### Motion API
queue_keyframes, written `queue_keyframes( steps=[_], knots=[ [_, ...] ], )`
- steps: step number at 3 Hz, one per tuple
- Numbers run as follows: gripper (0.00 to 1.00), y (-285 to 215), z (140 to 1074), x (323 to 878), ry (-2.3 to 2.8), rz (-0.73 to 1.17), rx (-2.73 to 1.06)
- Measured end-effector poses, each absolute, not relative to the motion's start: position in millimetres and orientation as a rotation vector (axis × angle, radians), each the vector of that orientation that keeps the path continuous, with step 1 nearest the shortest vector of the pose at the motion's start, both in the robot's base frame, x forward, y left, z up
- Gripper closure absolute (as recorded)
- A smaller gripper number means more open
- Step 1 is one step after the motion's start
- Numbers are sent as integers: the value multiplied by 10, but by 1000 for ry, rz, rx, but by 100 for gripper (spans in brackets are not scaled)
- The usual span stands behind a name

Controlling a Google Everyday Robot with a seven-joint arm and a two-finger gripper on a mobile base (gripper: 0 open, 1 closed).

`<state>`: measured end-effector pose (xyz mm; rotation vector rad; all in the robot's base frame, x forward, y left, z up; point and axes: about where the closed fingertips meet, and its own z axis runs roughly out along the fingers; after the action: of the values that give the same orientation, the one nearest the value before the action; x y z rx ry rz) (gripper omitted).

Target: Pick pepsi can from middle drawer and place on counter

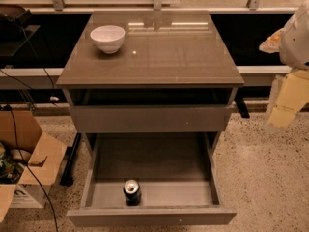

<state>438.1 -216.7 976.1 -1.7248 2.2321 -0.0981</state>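
The pepsi can (132, 192) stands upright in the middle drawer (149, 215), close behind the drawer's flat front and a little left of centre. It is dark with a silver top. The drawer is pulled far out and holds nothing else. The counter (159, 57) is the glossy brown-grey top of the cabinet. My gripper (285, 103) hangs at the right edge of the view, to the right of the cabinet at about counter height. It is far from the can and touches nothing.
A white bowl (107, 37) sits on the counter's back left corner. Another plain drawer front (149, 119) is above the open drawer. An open cardboard box (29, 163) and cables lie on the speckled floor to the left.
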Motion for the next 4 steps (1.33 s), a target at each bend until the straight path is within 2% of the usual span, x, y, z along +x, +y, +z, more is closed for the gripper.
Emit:
queue_keyframes(
  steps=[1,2,4],
  knots=[
    [0,-2166,9761,4382,2232,-98,-1725],
    [0,-1911,9592,4440,2203,-14,-1690],
    [0,-1479,8833,4504,2081,257,-1591]
  ],
)
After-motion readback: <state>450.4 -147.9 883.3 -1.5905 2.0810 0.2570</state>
